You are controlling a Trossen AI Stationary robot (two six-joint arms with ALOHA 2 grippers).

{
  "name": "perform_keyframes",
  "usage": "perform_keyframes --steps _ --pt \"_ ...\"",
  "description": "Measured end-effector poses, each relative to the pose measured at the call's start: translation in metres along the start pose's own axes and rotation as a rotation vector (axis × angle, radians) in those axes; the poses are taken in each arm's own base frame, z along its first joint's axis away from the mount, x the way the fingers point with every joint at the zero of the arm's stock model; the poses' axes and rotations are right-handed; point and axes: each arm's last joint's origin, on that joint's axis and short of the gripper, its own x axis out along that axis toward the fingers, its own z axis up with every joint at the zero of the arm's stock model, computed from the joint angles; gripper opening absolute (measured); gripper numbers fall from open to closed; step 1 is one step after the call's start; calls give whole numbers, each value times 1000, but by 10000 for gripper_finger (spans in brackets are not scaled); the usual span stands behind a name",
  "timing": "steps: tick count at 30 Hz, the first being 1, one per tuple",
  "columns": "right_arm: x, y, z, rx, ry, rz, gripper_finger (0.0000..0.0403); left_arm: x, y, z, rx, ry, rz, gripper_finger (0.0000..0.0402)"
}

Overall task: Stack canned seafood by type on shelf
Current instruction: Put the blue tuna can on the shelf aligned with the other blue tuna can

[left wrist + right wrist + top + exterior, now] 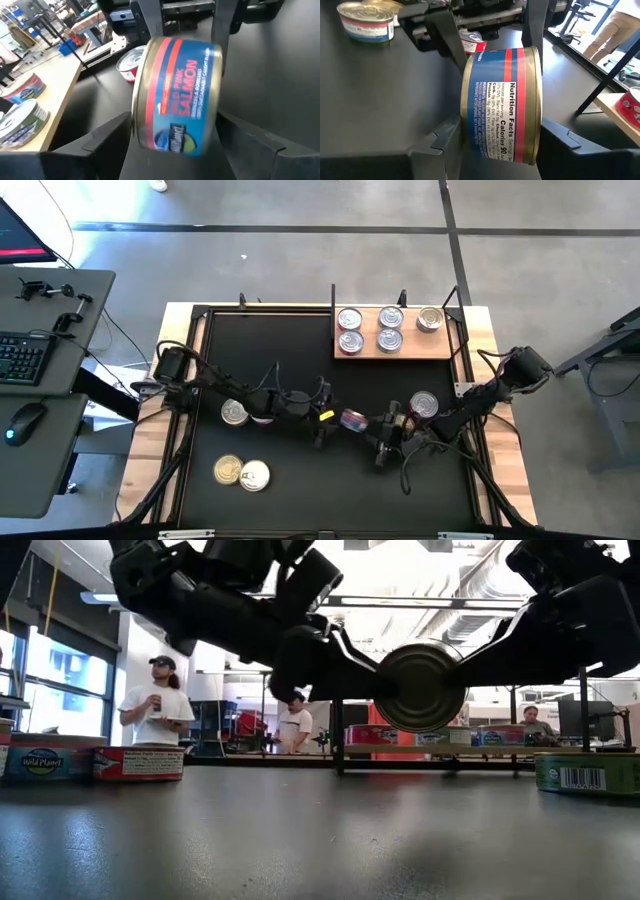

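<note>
Eleven cans (350,319), one shelf (400,355), two arms (480,398)

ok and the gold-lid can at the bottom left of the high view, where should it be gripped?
Grip the gold-lid can by its side wall, coming straight down: it lies flat, lid up, and sits low. A silver-lid can sits close against its right side in the high view, so set the fingers on the two sides clear of that neighbour. The left gripper, closed on a salmon can, is nearer.
</note>
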Motion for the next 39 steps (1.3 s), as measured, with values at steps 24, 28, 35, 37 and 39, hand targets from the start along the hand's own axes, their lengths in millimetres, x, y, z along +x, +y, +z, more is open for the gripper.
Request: perform_keyframes --steps 24,28,35,37,39 --pt "0 2 -2 -29 21 65 195 2 -3 -1 -2 -24 -69 188" --pt "2 0 -3 -20 41 84 221 2 -5 -3 1 3 -80 186" --pt "3 -17 4 -38 95 78 292 5 -4 -5 -11 112 -49 186" --pt "6 -22 5 -33 110 79 302 8 -2 -1 -17 150 -47 186" --pt "10 -25 8 -52 121 83 305 11 -1 3 -18 187 -44 186"
